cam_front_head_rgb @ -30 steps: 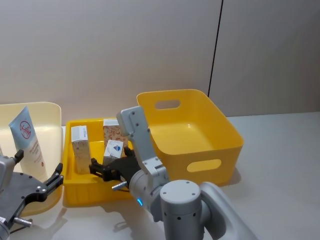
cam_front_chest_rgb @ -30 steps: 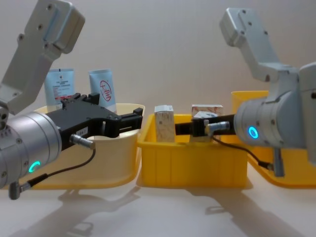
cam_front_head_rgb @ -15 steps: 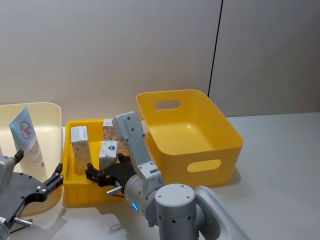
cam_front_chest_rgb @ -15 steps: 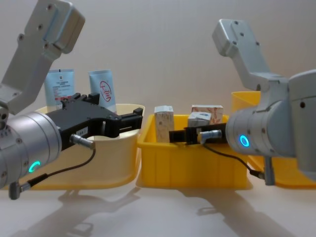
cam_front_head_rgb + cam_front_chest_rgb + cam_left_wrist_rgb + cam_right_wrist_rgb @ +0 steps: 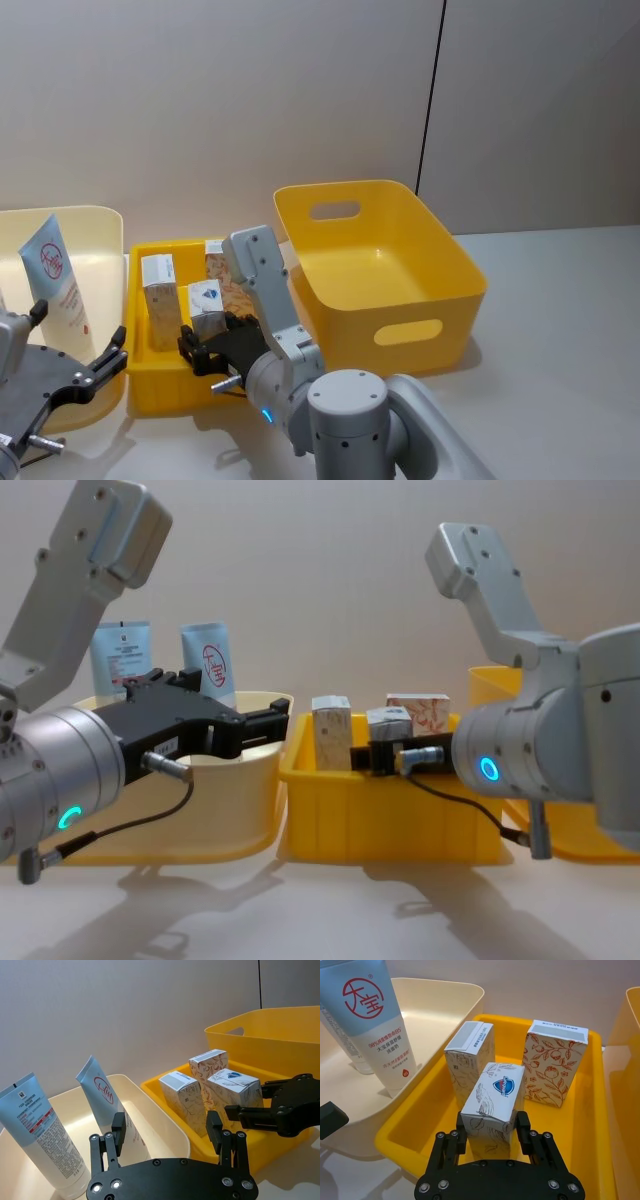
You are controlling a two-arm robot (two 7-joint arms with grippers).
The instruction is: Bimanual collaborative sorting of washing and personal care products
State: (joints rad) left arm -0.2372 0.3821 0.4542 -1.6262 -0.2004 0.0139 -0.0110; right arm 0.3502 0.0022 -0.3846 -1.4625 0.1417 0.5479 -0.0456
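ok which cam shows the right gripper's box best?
Right wrist view: the shield-logo box shows large, clamped in the right gripper. Left wrist shows it side-on; head, small; chest, its top above the yellow bin.

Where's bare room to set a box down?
The large yellow bin, floor bare wall to wall; also the table right of it. The cream bin has free floor before its two tubes, by the open left gripper. The middle tray is crowded: three boxes, one in the right gripper.
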